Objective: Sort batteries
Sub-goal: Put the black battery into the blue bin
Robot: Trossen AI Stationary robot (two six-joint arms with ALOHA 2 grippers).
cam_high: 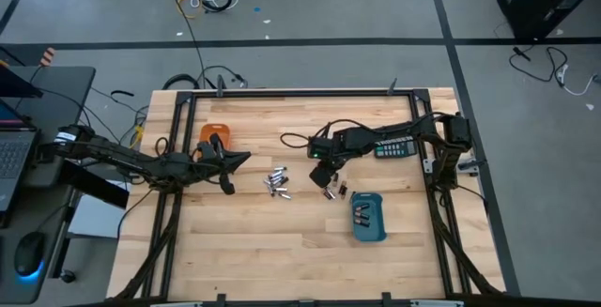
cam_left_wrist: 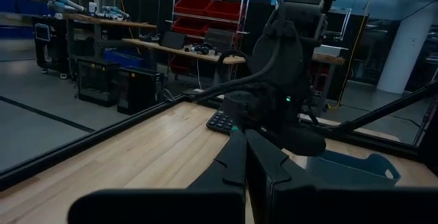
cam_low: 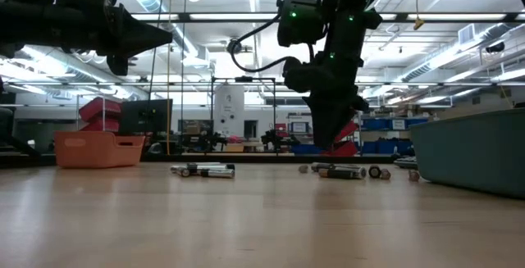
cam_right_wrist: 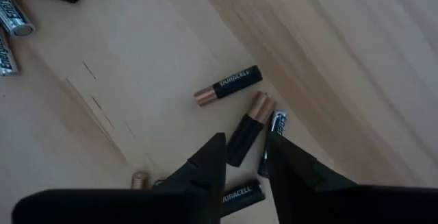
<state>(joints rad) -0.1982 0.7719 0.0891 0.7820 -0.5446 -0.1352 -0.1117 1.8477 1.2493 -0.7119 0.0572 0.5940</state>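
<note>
right gripper [cam_right_wrist: 245, 157]: fingers parted, over a battery [cam_right_wrist: 247, 129] on the table [cam_high: 282, 241], nothing held | left gripper [cam_high: 242, 160]: closed, raised beside orange tray [cam_high: 215, 132] | batteries [cam_high: 276, 183]: loose mid-table, some in blue tray [cam_high: 368, 217]

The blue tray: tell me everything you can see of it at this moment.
The blue tray is a small rectangular bin that looks like moulded plastic, with raised walls and rounded corners. It sits flat on the wooden table, toward the right arm's side, slightly askew to the table edges. A few batteries already lie inside it. Loose cells lie apart from it on the table, and the right end effector hovers above them, not touching the tray. In the low view only its tall side wall shows.
</note>
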